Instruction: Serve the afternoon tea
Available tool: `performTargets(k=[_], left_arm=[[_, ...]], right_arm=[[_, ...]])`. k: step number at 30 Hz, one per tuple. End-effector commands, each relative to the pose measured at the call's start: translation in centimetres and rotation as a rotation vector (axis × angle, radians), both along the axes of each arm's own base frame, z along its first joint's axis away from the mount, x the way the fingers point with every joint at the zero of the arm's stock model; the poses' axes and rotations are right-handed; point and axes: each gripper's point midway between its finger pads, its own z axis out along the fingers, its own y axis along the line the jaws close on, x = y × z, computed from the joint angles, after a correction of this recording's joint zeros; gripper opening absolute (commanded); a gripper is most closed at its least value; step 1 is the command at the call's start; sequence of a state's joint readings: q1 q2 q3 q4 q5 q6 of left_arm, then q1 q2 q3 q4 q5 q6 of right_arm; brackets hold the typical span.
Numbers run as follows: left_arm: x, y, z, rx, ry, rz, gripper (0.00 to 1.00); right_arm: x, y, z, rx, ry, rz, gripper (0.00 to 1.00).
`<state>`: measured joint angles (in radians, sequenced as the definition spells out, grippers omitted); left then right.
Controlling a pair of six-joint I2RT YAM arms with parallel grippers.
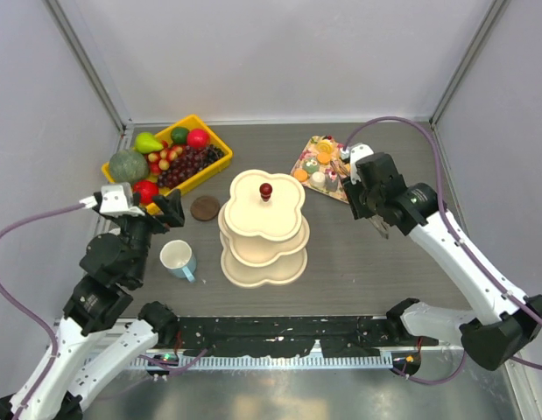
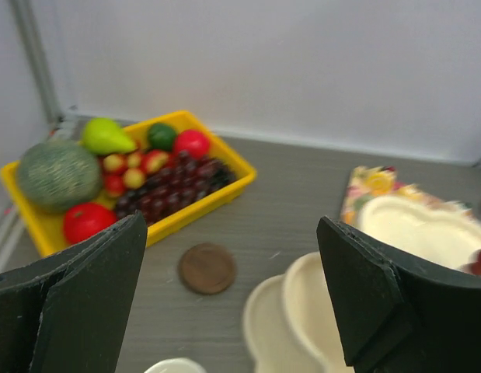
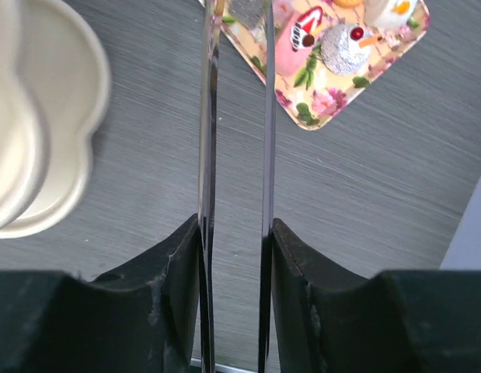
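Observation:
The cream three-tier stand [image 1: 263, 226] with its red knob [image 1: 265, 190] stands mid-table, its tiers bare. The pale blue mug [image 1: 178, 259] sits to its left, with a flat brown disc [image 1: 205, 207] beyond it. No dark mug shows. Small pastries [image 1: 321, 160] lie on the floral tray [image 1: 307, 147] at the back right. My right gripper [image 1: 358, 188] is opening around metal tongs [image 3: 207, 116], whose arms reach toward the tray [image 3: 318, 116]; their tips are out of view. My left gripper [image 1: 170, 208] is open and empty above the mug and the disc [image 2: 207, 268].
A yellow bin [image 1: 220, 166] of fruit stands at the back left and also shows in the left wrist view [image 2: 186, 217]. The stand's lower tiers [image 3: 46, 116] lie left of the tongs. Grey walls enclose the table on three sides.

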<state>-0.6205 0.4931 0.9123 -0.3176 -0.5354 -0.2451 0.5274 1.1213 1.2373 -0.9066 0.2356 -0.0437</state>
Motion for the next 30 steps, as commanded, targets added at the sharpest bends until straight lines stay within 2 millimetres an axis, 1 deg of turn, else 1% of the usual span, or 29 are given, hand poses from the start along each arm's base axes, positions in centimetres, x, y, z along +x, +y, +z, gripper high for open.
performTargets(k=[1,3,4,5,6,7,10,16,20,22,25,30], left_arm=[[-0.2,5.1,-4.7,0.218,0.046,0.249,0.99],[-0.5,5.7,-5.4,0.212,0.033,0.272,0.99],[-0.7,5.9,-5.4,0.213,0.031,0.277,0.99],[-0.9,6.1,-5.5,0.223,0.036,0.280,0.99],[-1.0,6.4,-5.4,0.230,0.041,0.287,0.99],[-1.3,6.8,-5.2,0.259,0.047,0.301,0.99],[-1.8,8.0,-5.3,0.290,0.050,0.346,0.99],[-2.4,9.8,-6.5,0.345,0.059,0.443,0.99],[-2.3,9.8,-7.3,0.308,0.029,0.456,0.99],[-2.5,10.0,-7.4,0.293,0.025,0.460,0.99],[-2.6,10.2,-7.6,0.282,0.020,0.468,0.99],[-2.5,9.9,-7.8,0.283,0.020,0.459,0.99]], right_arm=[[2.3,-1.3,1.0,-0.009,-0.054,-0.122,0.45],[2.8,-1.5,0.0,-0.021,-0.036,-0.139,0.45],[3.1,-1.6,-0.1,-0.016,-0.042,-0.144,0.45],[3.4,-1.9,-0.8,-0.004,-0.024,-0.177,0.45],[3.7,-2.0,-0.9,0.004,-0.024,-0.189,0.47],[3.8,-2.5,-1.7,0.005,-0.006,-0.207,0.47],[4.8,-3.2,-3.1,0.023,0.012,-0.240,0.48],[5.6,-3.7,-5.8,0.052,0.063,-0.268,0.52],[6.0,-3.8,-7.3,0.066,0.093,-0.279,0.53],[6.0,-3.9,-8.2,0.056,0.113,-0.287,0.55],[6.1,-4.2,-9.0,0.053,0.123,-0.305,0.57],[6.4,-4.1,-10.4,0.055,0.148,-0.314,0.59]])
